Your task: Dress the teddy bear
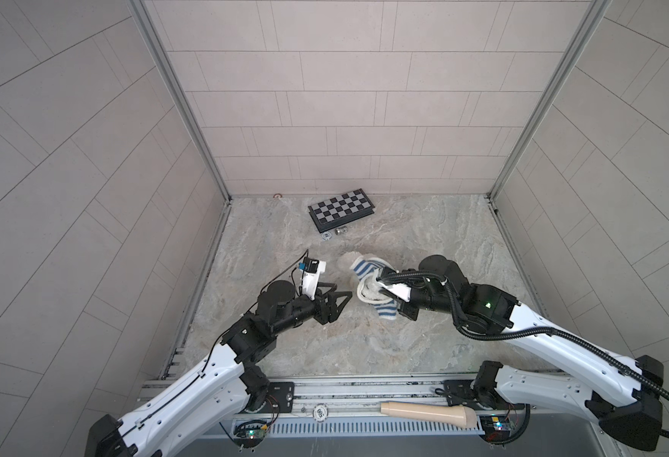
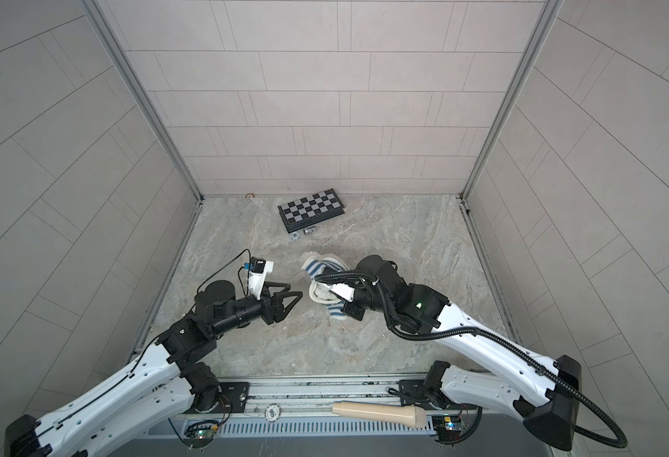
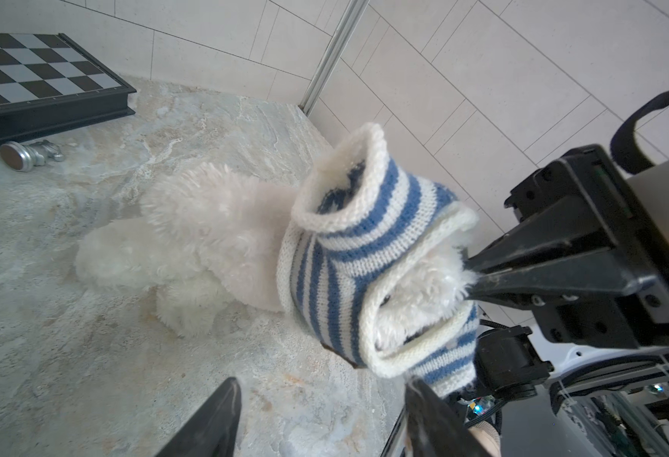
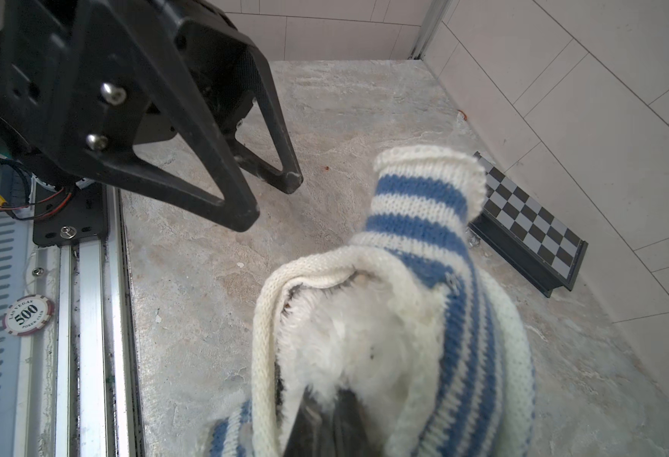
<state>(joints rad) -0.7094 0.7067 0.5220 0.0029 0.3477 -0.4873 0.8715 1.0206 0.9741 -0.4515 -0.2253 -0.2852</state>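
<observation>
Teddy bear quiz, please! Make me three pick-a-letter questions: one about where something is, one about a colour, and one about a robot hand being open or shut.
1. Where is the chessboard?
A) near the back wall
B) on the front rail
C) inside a gripper

2. Which colours stripe the shirt round the teddy bear?
A) red, white
B) blue, white
C) green, yellow

3. How is the left gripper?
A) open, empty
B) shut on the shirt
C) shut on the chessboard

Answers:
1 A, both top views show it by the wall.
2 B, the knit shows blue and white bands.
3 A, its jaws stand apart, holding nothing.
</observation>
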